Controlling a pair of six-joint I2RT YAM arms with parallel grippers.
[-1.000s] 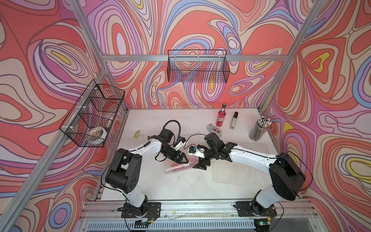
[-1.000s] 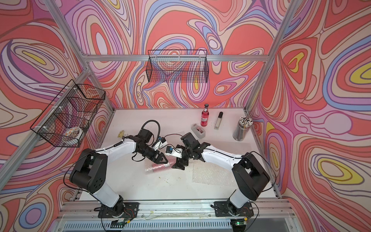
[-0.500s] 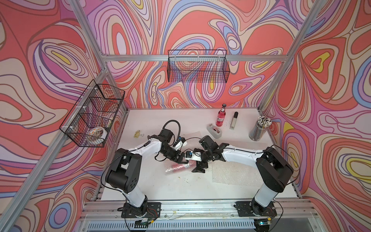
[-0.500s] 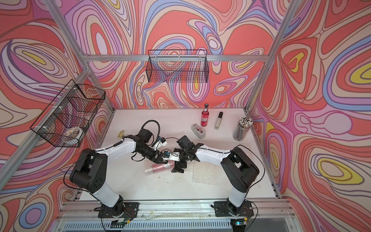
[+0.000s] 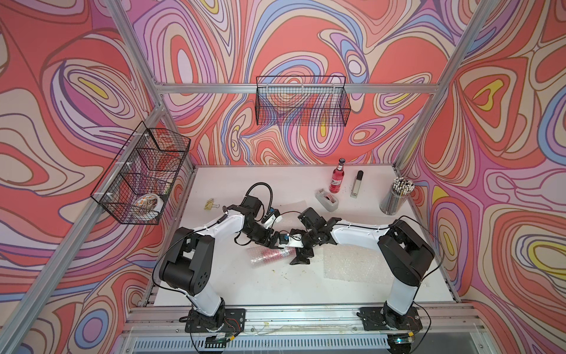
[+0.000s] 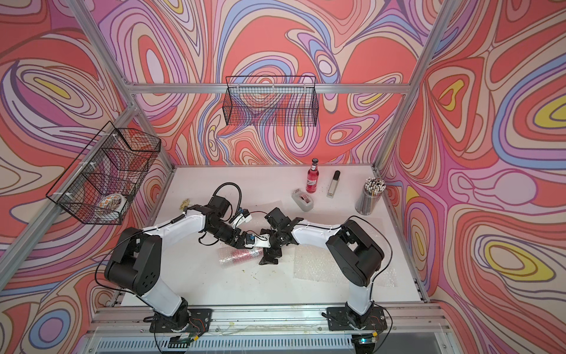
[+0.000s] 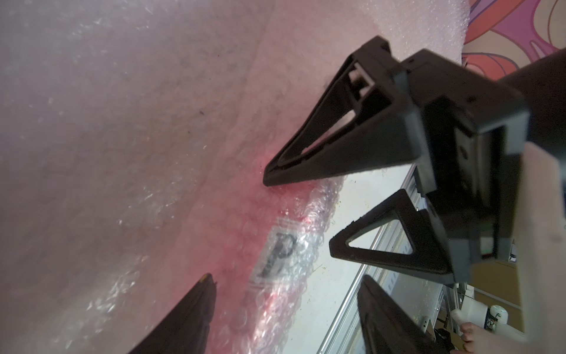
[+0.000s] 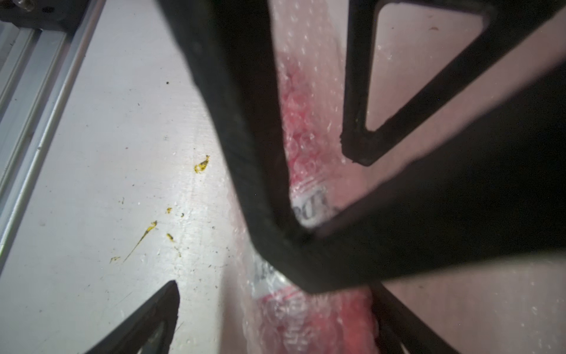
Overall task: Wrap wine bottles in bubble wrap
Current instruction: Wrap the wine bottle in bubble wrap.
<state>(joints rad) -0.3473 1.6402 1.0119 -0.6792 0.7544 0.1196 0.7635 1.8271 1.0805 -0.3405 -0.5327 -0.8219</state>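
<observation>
One wine bottle lies on its side on the table, rolled in bubble wrap, its pink liquid and white label showing through. My left gripper is at the roll's far side and open, its jaws straddling the roll with bare table beside one finger. My right gripper is at the roll's right end, open too, its fingers close to the left one's. A second wine bottle stands upright at the back. A second bubble wrap sheet lies flat under the right arm.
A grey tape dispenser, a silver-and-black bar and a cup of pencils stand at the back right. A binder clip lies at the left. Wire baskets hang on the walls. Yellow crumbs dot the table.
My right arm has lowered its gripper beside the left one at the wrapped bottle's end. The left gripper has stayed at the roll.
</observation>
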